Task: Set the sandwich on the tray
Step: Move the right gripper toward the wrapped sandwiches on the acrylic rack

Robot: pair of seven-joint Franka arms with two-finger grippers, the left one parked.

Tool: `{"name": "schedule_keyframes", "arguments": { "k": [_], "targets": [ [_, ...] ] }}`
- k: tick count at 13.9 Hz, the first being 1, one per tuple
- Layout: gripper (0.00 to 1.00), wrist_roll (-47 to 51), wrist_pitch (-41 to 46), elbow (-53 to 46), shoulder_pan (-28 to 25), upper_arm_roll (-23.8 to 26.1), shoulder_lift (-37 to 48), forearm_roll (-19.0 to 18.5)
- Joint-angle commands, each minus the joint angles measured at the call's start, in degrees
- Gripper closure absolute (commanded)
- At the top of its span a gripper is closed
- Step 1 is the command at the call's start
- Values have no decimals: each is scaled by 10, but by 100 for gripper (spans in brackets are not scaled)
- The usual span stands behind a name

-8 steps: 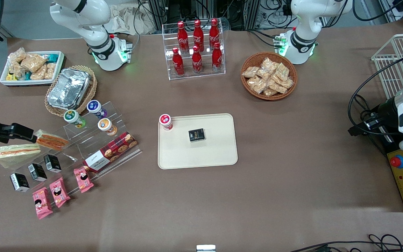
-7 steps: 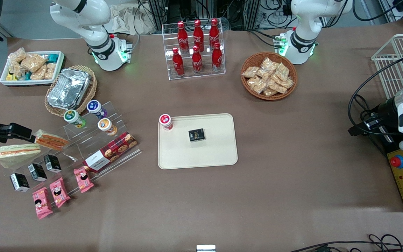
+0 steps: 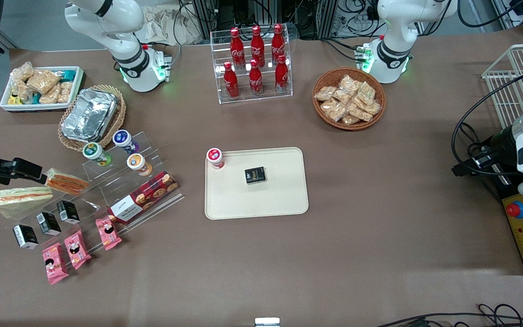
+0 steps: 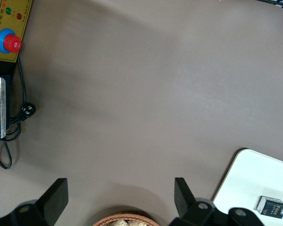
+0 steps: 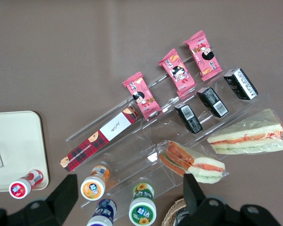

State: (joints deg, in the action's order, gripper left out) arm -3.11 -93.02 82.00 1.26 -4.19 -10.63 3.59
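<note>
The sandwich [image 3: 20, 198] is a long clear-wrapped wedge of pale bread with a pink-orange stripe. It lies at the working arm's end of the clear acrylic display stand [image 3: 107, 190], and shows in the right wrist view [image 5: 250, 134] too. The cream-beige tray [image 3: 284, 195] lies mid-table and holds a red-capped bottle [image 3: 215, 158] and a small black box [image 3: 255, 175]; its corner shows in the right wrist view [image 5: 14, 141]. My gripper [image 3: 37, 171] hangs above the stand's end, beside the sandwiches. In the right wrist view the gripper [image 5: 129, 190] is open and empty.
A shorter orange-brown sandwich [image 3: 66, 181] lies beside the long one. The stand also carries small bottles [image 3: 127, 152], a biscuit box [image 3: 143, 197], black cartons [image 3: 48, 222] and pink packets [image 3: 77, 247]. A foil tray in a basket [image 3: 90, 116], a snack tub [image 3: 41, 86], a cola rack [image 3: 254, 63] and a snack basket [image 3: 348, 99] stand farther from the camera.
My gripper has shifted very slightly above the stand's end. The sandwiches and the tray have not moved.
</note>
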Motion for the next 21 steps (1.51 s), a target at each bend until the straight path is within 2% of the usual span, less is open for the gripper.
{"name": "schedule_keyframes", "arguments": {
  "k": [1, 8, 12, 16, 18, 21],
  "targets": [
    [1, -4, 12, -7, 6, 4, 8, 0],
    [1, 3, 7, -7, 9, -1, 6, -5],
    [1, 9, 10, -2, 41, -17, 2, -2],
    [1, 90, -8, 4, 95, -16, -30, 3],
    [1, 109, -21, 3, 114, -17, -51, 32],
    [1, 206, -38, 5, 135, -17, -66, 34]
  ]
}}
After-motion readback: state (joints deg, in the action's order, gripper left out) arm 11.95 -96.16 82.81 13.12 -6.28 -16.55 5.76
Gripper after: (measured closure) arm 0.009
